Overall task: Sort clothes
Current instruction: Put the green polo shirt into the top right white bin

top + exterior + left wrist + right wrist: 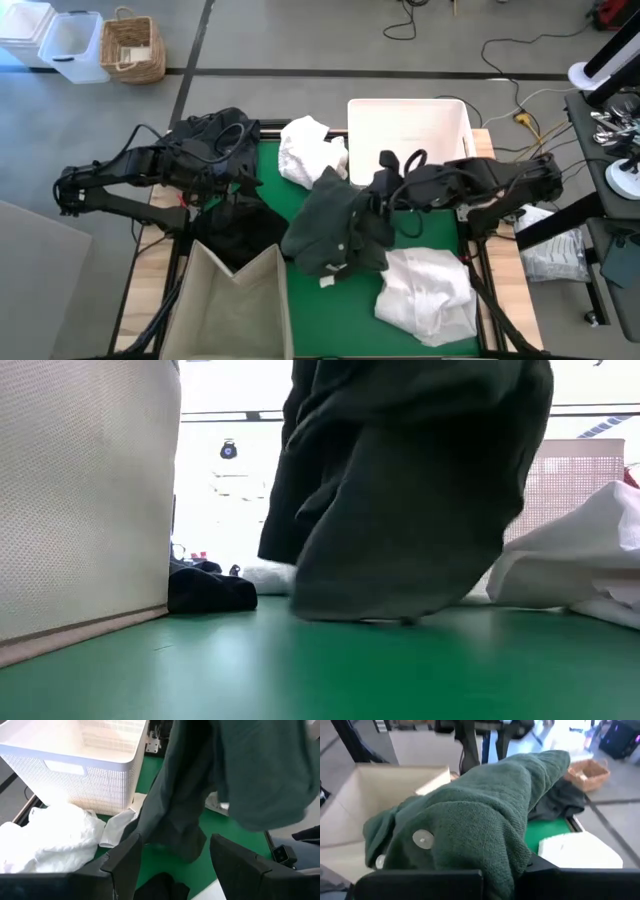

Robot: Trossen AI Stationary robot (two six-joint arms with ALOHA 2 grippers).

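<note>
A dark green garment [335, 225] hangs over the middle of the green mat from my right gripper [385, 195], which is shut on it. My left gripper [175, 860] stands open at the mat's left side, above a black garment [235, 225], and touches nothing. One white garment [310, 150] lies at the far side beside the white basket [408, 125]. Another white garment [430, 290] lies near the front right. The beige bin [235, 300] stands at the front left. My right gripper holds a bunched upper part of the dark green garment [485, 835], coming from the table's right side and slanting down. The cloth drapes over the fingers and hides where they meet it. The garment hangs slack below, and its lower end [400, 615] reaches the mat.
The beige bin's wall [80, 510] fills the left of the low view, with the black garment [210, 590] beside it. Bare green mat [330, 310] lies between the bin and the near white garment. A wicker basket [132, 48] and plastic boxes stand on the floor beyond the table.
</note>
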